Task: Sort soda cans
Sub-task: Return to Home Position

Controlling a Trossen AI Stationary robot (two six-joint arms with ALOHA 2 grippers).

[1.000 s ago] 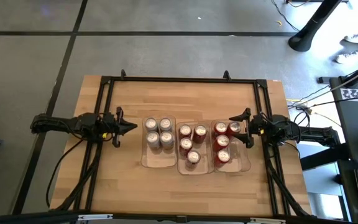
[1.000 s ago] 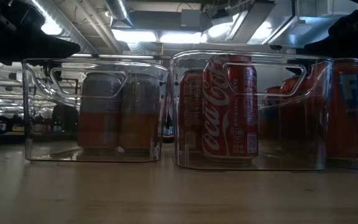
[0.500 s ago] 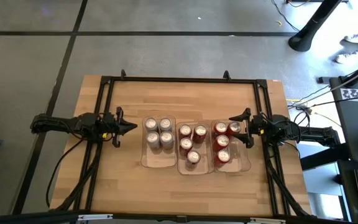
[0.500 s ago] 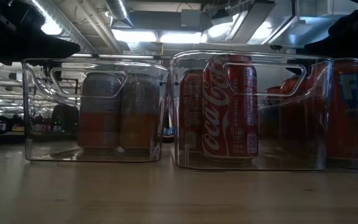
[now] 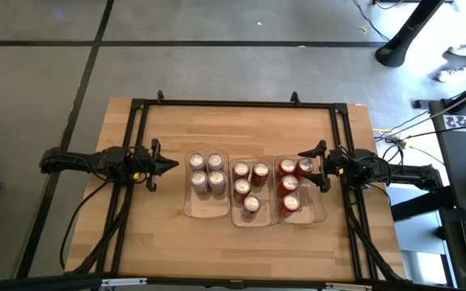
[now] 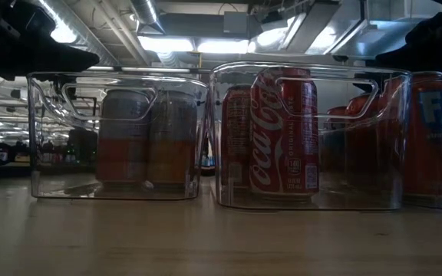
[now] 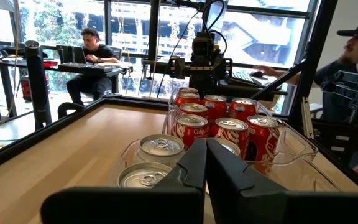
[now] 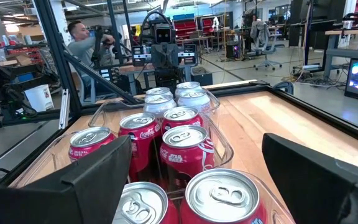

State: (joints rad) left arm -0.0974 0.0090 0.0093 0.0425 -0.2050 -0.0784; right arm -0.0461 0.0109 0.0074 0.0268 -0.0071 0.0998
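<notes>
The left pincer (image 5: 171, 165) is pressed together, just beside the left tray (image 5: 188, 212). The right pincer (image 5: 314, 168) is spread wide at the right tray. All cans (image 5: 250, 187) sit in trays. Pull both pincers back slowly, bumping nothing.

Three clear trays (image 5: 205, 208) hold twelve soda cans (image 5: 252, 204): four orange-white cans (image 5: 199, 179) and eight red cans (image 5: 290, 183).

Three clear bins (image 5: 255, 223) of cans (image 5: 252, 204) packed side by side block mid-counter. Bare counter (image 5: 241, 129) free along row's front and back. Black frame rails (image 5: 233, 103) ring the edges.
</notes>
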